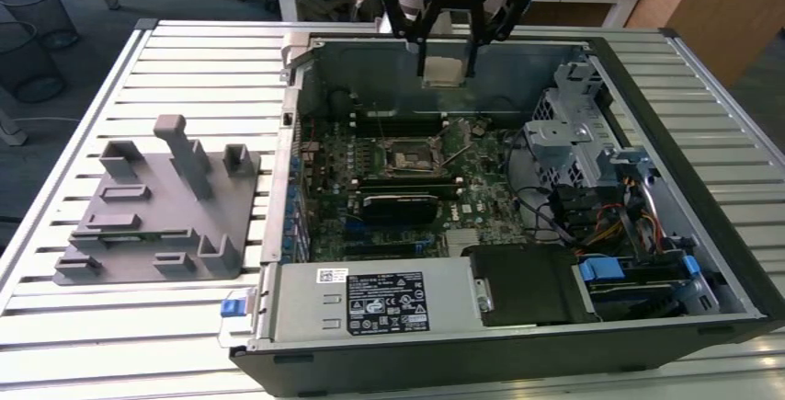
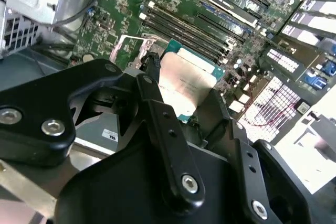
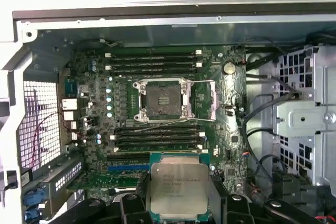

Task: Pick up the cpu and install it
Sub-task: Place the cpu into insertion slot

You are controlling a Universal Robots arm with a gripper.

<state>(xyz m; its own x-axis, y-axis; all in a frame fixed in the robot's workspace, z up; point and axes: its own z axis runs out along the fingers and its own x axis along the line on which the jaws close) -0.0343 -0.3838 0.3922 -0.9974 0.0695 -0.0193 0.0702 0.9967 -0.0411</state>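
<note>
- Black claw (image 1: 444, 67) hangs from the arm over the open computer case (image 1: 736, 262), its two fingers clenched on opposite edges of the cpu (image 1: 443, 71).
- In the exterior view the cpu is held in the air toward the far side of the case, above the motherboard (image 1: 479, 188) and touching nothing but the fingers.
- In the first wrist view the cpu (image 3: 177, 190) shows its silvery metal top with a green rim around it, a dark finger (image 3: 143, 195) pressed against each side.
- In the second wrist view the same chip (image 2: 184, 85) sits between the finger (image 2: 152, 69) tips, with the green board beneath.
- On the motherboard, the socket (image 3: 163, 99) lies open, its dark square centre bare and its metal frame swung aside; the cpu is well apart from it, not yet seated.
- Rows of memory slots (image 3: 155, 61) run on both sides of the socket.
- A grey plastic fixture (image 1: 160, 207) with upright blocks stands on the slatted metal surface (image 1: 123, 326), beside the case at the exterior view's left.
</note>
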